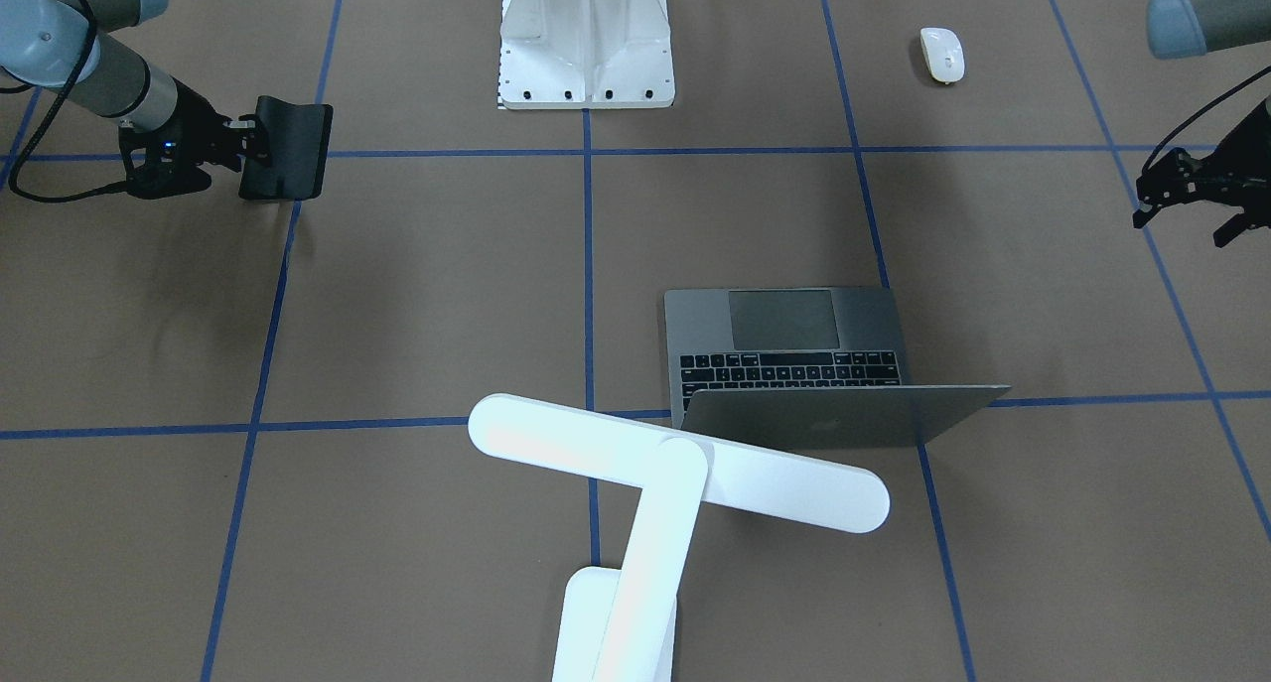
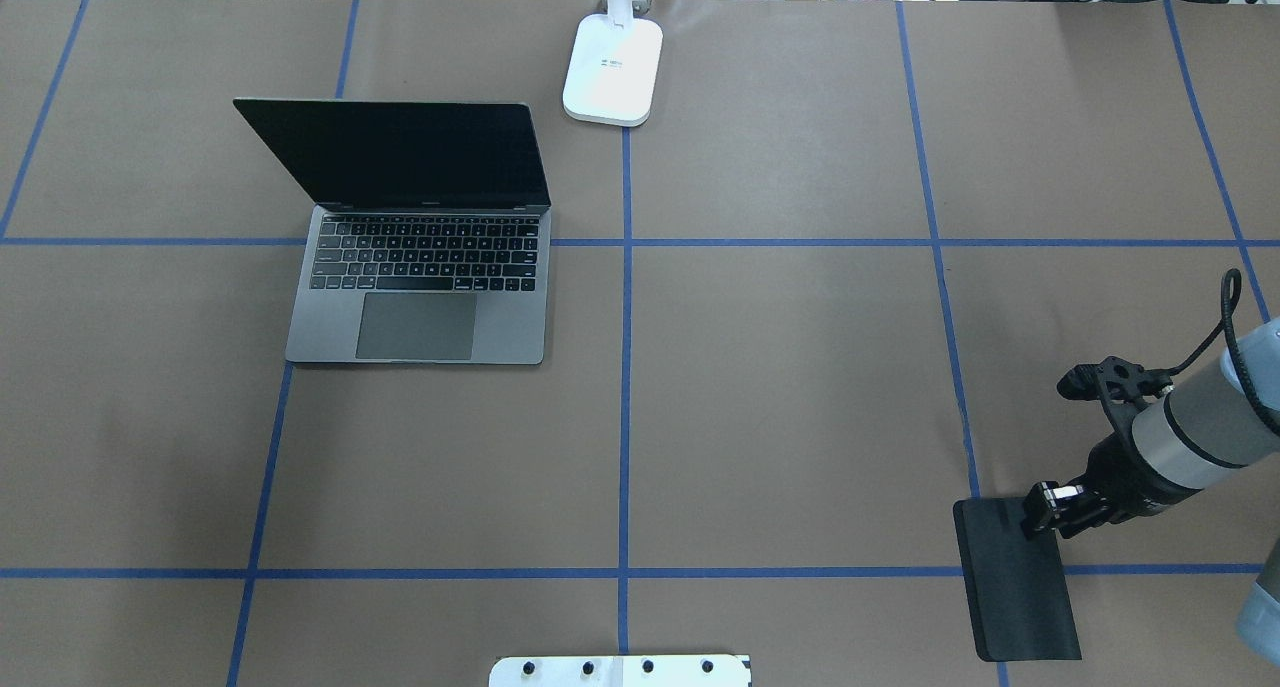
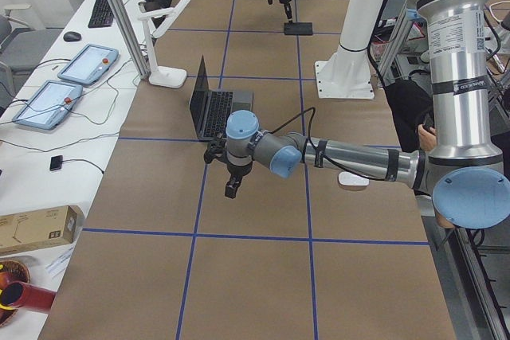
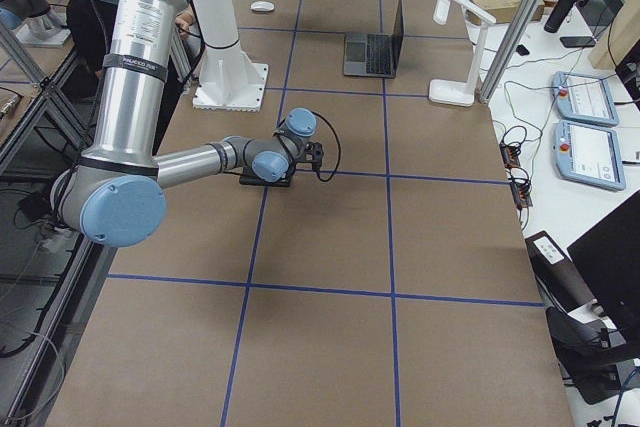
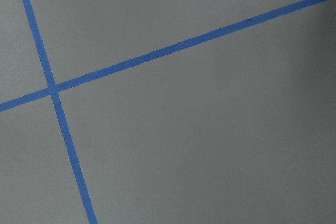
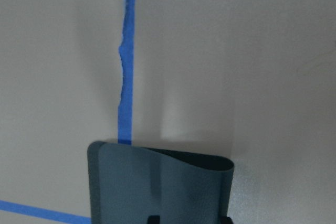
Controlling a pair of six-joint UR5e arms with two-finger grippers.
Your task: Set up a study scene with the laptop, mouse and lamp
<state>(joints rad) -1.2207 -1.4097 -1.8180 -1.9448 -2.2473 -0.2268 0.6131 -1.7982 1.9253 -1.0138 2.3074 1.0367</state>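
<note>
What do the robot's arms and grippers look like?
The left arm and right arm are silver-grey tubes with light-blue joint caps and a printed label. The left gripper and right gripper are black, two-fingered, each with a black cable.

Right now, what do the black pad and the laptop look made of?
Mouse pad: thin, matte black, likely rubber or soft leatherette; its edge curls near the right gripper. Laptop: matte grey metal, likely aluminium, by its even sheen and thin rigid lid.
</note>
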